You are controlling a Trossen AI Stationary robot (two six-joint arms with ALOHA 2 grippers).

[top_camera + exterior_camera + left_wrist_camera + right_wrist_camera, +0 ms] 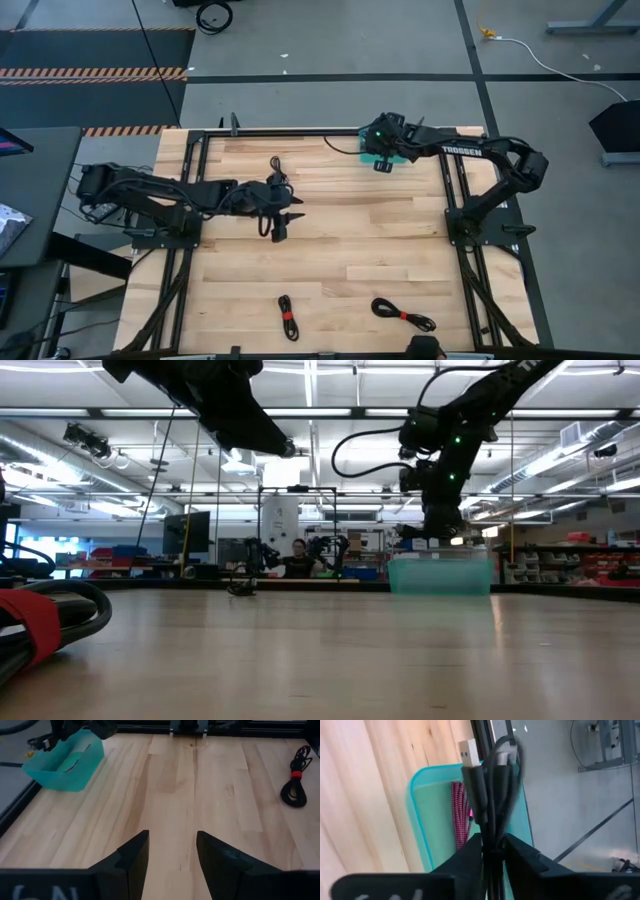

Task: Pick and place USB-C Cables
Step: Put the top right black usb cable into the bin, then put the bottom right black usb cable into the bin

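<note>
My right gripper is shut on a black coiled USB-C cable with a silver plug. It hovers over the teal bin at the table's far right. A maroon-pink cable lies inside the bin. My left gripper is open above bare wood left of the table's centre and touches nothing. One black cable lies on the table beyond it. Two black cables with red ties lie near the near edge. My right gripper pinches the black cable bundle between its two fingers, on a stretch of the coil well back from the plug end. The fingers come from above, pointing down. The bundle lies along the fingers, reaches past their tips and is lifted clear over the bin.
Black frame rails run along the table's sides and far edge. A red-tied cable lies close to the low camera. A person sits far behind the table. Open wood lies across the table's middle.
</note>
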